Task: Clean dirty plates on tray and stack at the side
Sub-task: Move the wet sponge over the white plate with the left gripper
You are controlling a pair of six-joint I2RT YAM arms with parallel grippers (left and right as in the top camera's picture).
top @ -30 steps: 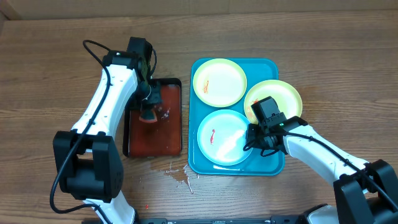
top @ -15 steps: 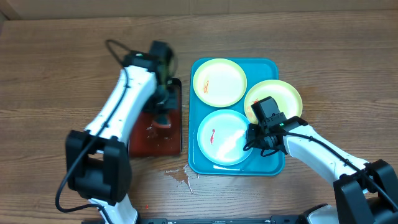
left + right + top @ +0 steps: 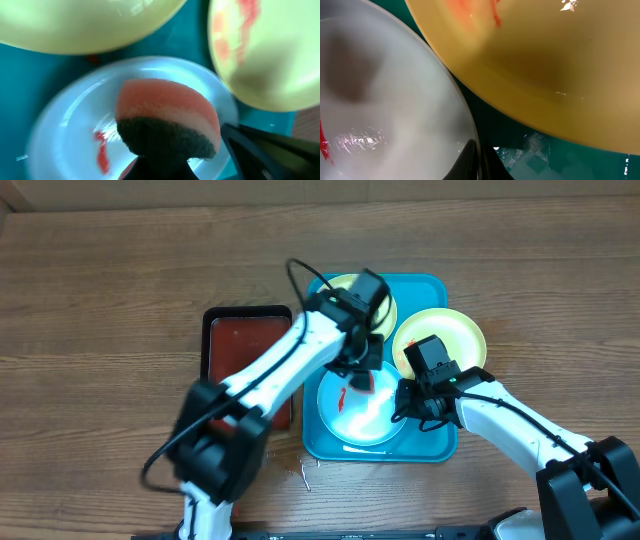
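Now the left tool [image 3: 361, 370] grips a pink sponge [image 3: 167, 115], dark side up, over the red-smeared near plate [image 3: 345, 420] at the 6 o'clock end of the turquoise tray [image 3: 440, 448] on the counter [image 3: 100, 300]. The right tool [image 3: 404, 408] pinches that plate's 3 o'clock rim. The far plate [image 3: 75, 25] lies at 11 o'clock and the side plate [image 3: 455, 330] at 2 o'clock.

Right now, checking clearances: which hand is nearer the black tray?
Left. The left hand, holding a sponge, is over the front plate; the right hand is farther from the black tray, at that plate's rim.
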